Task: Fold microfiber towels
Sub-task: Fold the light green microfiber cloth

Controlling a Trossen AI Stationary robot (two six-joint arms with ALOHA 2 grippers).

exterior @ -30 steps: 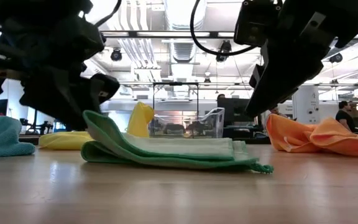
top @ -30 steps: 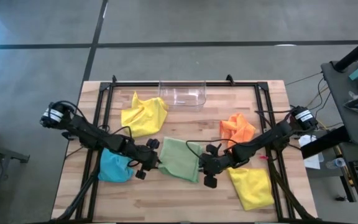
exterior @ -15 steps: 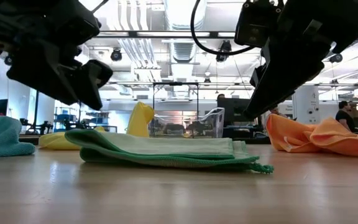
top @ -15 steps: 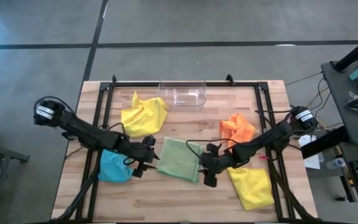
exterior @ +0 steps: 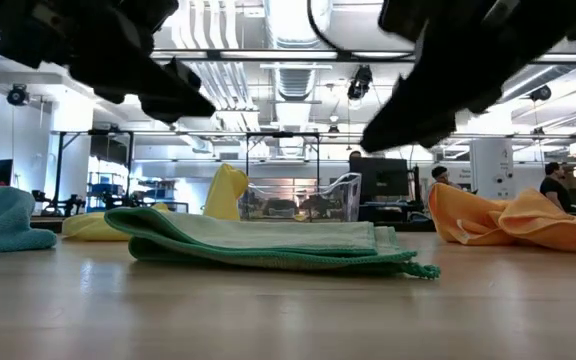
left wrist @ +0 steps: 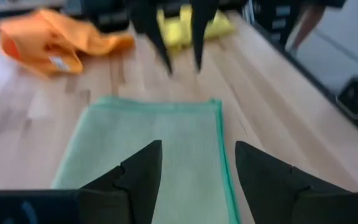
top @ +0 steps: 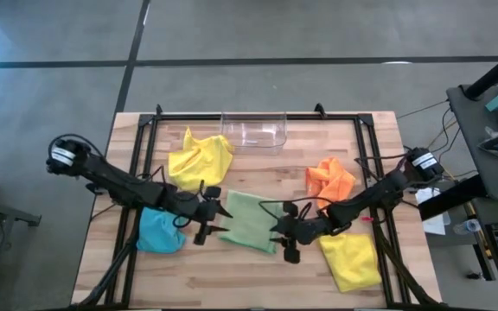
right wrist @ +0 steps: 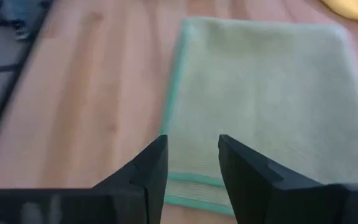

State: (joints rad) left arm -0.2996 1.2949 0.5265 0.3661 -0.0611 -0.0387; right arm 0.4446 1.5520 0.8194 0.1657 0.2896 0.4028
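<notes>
Wooden table (top: 258,276) under open workshop hall. Left gripper (top: 216,216) hovers at left edge of folded pale green towel (top: 251,221), fingers (left wrist: 138,171) parted, holding nothing. Right gripper (top: 277,233) hovers at towel's right edge, fingers (right wrist: 148,168) apart, empty. Towel flat at table centre. Clear plastic bin (top: 253,130) at far edge, nothing visible inside. Yellow towel (top: 199,158) far left, light blue towel (top: 156,233) near left, orange towel (top: 329,177) right, second yellow towel (top: 351,262) near right.

Wooden counter (top: 258,272) with a black frame (top: 150,138). Lying on it: 2 yellow towels (top: 199,159) (top: 353,262), a folded pale green towel (top: 251,221), an orange towel (top: 329,179), a light blue towel (top: 158,231), a clear bin (top: 253,130).
</notes>
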